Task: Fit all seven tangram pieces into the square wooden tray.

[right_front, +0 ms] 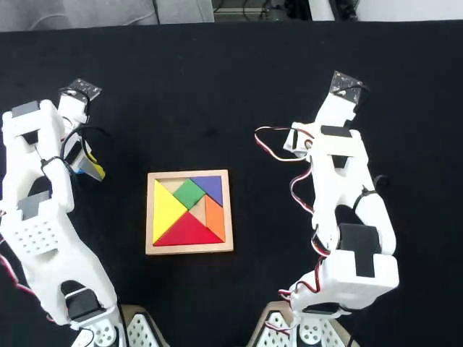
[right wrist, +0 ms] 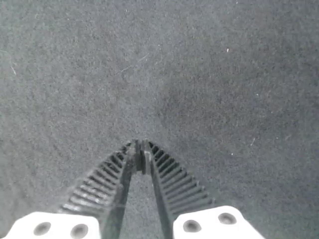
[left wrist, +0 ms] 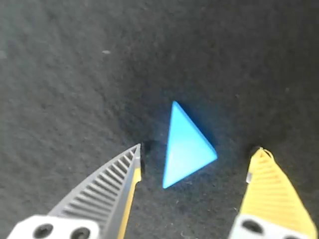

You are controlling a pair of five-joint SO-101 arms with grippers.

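Observation:
The square wooden tray (right_front: 150, 214) lies mid-table and holds a yellow triangle (right_front: 166, 207), a red triangle (right_front: 188, 233), a green square (right_front: 189, 193), a blue-violet piece (right_front: 210, 186) and an orange triangle (right_front: 214, 217). Bare wood shows at its upper left and in its middle. A light blue triangle (left wrist: 186, 144) lies flat on the black cloth between the fingers of my open left gripper (left wrist: 198, 148), touching neither. That gripper (right_front: 88, 166) hangs left of the tray. My right gripper (right wrist: 141, 148) is shut on nothing over bare cloth, on the arm (right_front: 337, 144) right of the tray.
Black cloth (right_front: 217, 87) covers the whole table. Both arm bases (right_front: 289, 329) stand at the near edge. Cables (right_front: 278, 144) loop off the right arm toward the tray's side.

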